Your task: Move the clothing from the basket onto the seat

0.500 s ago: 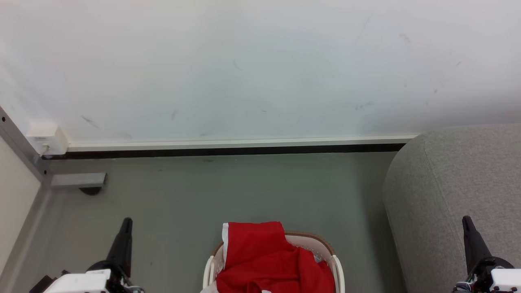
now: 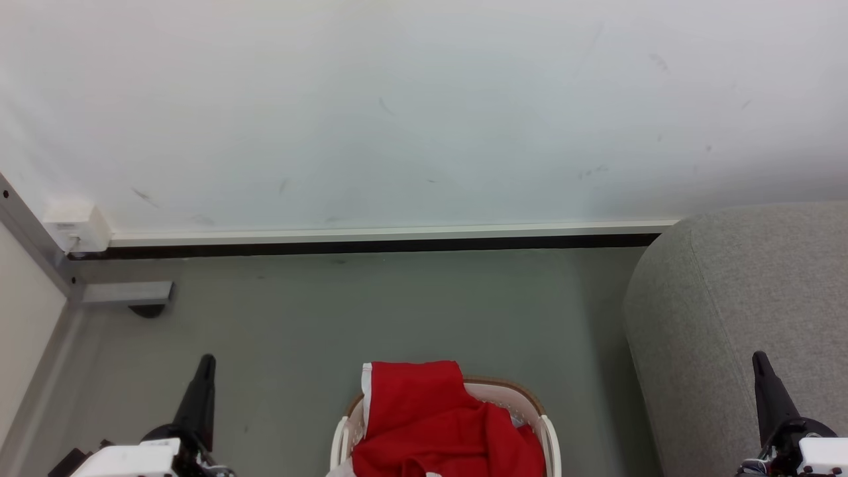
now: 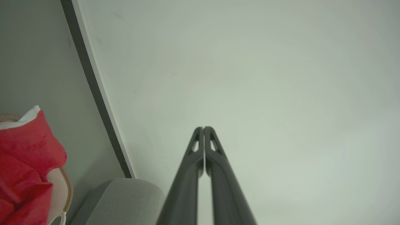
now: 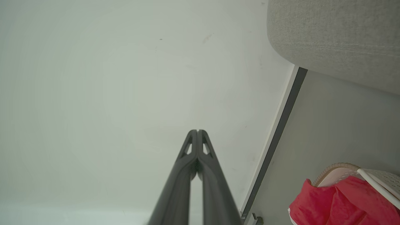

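Red clothing (image 2: 430,417) lies heaped in the basket (image 2: 548,434) at the bottom centre of the head view, with a white-trimmed fold hanging over the basket's upper rim. The grey sofa (image 2: 735,298) takes up the right side, separated from the basket by a strip of floor (image 2: 397,311). The left gripper (image 2: 207,361) at lower left and the right gripper (image 2: 758,361) at lower right each have their fingers pressed together, pinching nothing, tips pointing toward the white wall (image 2: 424,112).
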